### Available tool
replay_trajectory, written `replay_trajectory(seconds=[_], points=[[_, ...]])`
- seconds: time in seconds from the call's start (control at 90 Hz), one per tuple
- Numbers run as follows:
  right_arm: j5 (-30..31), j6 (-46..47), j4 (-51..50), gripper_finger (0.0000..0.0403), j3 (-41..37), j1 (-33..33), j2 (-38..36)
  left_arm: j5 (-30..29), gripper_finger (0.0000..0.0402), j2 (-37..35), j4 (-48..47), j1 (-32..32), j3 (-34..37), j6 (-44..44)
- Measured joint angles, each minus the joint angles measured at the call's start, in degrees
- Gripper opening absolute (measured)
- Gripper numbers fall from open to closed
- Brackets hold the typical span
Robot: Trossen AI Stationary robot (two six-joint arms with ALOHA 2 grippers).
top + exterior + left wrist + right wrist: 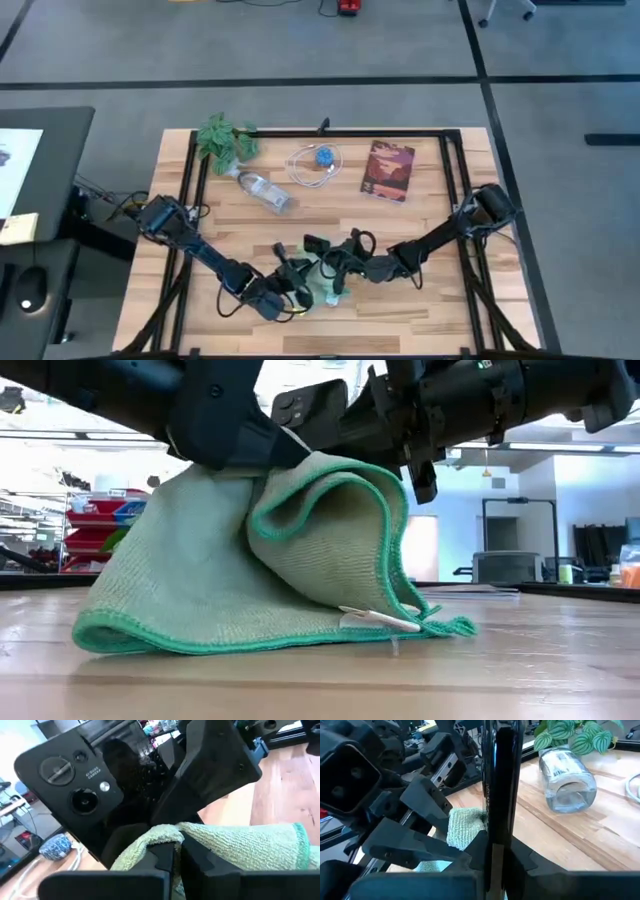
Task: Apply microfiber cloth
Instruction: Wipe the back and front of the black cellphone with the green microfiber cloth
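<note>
A: Setting? Wooden tabletop (420, 225) w/ a black frame round its edge, grey floor beyond; shelving and monitors show in the bkgd of the low view.

B: And the subject?

A: Microfiber cloth (230, 585), pale mint w/ darker green hem, near the front-centre of the table. Lower edge rests on the wood; upper part is bunched and lifted, draped in a loose fold, small white tag at the hem.

B: Grippers?

A: Left gripper (172, 855), front-centre, is closed on a bunch of the cloth; fingers pinch the terry right at the fold. Right gripper (495, 852), meeting it from the right side, is clamped narrow on a black phone (107, 785), held on edge, camera cluster facing the left wrist. Phone and cloth touch or nearly so; exact contact can't be told.

B: How will the cloth handle?

A: Judgement only: light, soft, no stiffness, so it sags wherever unsupported and follows the fingers w/out resisting. Not fragile. Best hold is a gathered wad, as now, so a padded face meets the glass; a hem-only pinch would let it flop away. Phone is the slick, breakable item: keep pressure modest.

B: Other items?

A: Leafy plant (226, 138), clear bottle (567, 777) lying on its side, coiled cable (315, 165), book (388, 170), all toward the far edge.
</note>
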State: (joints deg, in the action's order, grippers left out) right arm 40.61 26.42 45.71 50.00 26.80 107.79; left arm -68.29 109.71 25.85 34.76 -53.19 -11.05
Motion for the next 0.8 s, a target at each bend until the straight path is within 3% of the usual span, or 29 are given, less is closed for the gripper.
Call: replay_trajectory(seconds=[0.444, 0.678, 0.8], points=[[-0.18, -0.09, 0.40, 0.0017, -0.02, 0.01, -0.30, -2.12, 0.0000, 6.80, 14.98, -0.13, -2.95, 9.81], [-0.16, 0.06, 0.77, 0.0018, 0.02, 0.03, -0.35, -3.43, 0.0000, 6.78, 12.90, -0.21, -3.90, 12.91], [-0.15, 0.08, 0.37, 0.0018, 0.07, 0.03, -0.35, -6.81, 0.0000, 6.58, 6.80, 0.34, -3.85, 9.41]])
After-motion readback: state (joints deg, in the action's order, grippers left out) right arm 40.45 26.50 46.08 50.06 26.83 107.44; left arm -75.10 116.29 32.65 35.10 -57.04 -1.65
